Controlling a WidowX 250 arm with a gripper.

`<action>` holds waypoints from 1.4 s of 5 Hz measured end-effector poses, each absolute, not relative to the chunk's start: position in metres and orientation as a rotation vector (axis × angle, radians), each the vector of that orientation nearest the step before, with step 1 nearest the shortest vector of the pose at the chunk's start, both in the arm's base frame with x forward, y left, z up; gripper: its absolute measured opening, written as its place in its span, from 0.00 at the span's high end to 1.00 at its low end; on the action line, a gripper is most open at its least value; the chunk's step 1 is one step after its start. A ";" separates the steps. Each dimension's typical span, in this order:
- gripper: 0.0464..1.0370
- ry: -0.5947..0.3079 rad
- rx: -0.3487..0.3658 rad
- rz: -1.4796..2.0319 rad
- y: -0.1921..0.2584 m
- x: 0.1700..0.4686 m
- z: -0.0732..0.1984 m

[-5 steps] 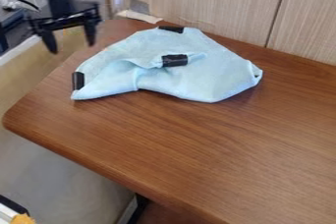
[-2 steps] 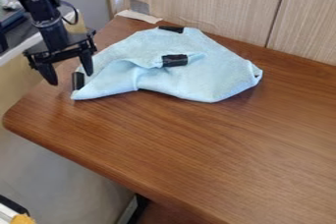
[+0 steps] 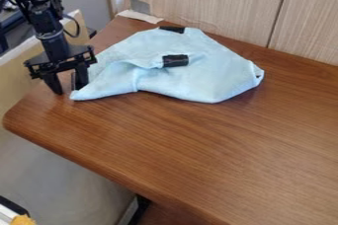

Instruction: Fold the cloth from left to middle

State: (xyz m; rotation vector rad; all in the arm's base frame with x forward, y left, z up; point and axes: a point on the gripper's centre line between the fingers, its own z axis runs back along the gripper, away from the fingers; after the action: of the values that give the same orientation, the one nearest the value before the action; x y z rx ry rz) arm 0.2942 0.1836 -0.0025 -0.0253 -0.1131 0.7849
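At the left corner of the light-blue cloth (image 3: 191,81) on the brown wooden table (image 3: 191,140), has just come down with black two-finger gripper (image 3: 69,90) moderately spread and empty, apparently ready to pinch for the inward fold.

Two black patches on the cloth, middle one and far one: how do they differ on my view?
The middle patch lies well inside the outline of the cloth; the far patch sits at its back edge. The middle patch shows as a broad block, the far patch as a thinner strip. Both are black.
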 end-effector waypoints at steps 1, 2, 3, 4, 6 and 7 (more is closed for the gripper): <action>0.67 -0.103 -0.005 0.781 0.183 0.296 -0.003; 0.87 -0.104 -0.002 0.790 0.182 0.298 -0.003; 0.96 -0.106 -0.019 0.794 0.181 0.299 -0.001; 0.98 -0.092 -0.028 0.806 0.180 0.297 0.000; 0.98 -0.167 -0.020 0.831 0.180 0.314 0.060; 0.98 -0.206 -0.065 0.800 0.159 0.342 0.081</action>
State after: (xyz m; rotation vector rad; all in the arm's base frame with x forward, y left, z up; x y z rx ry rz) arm 0.3421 0.1589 0.0809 -0.0647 -0.2064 0.8002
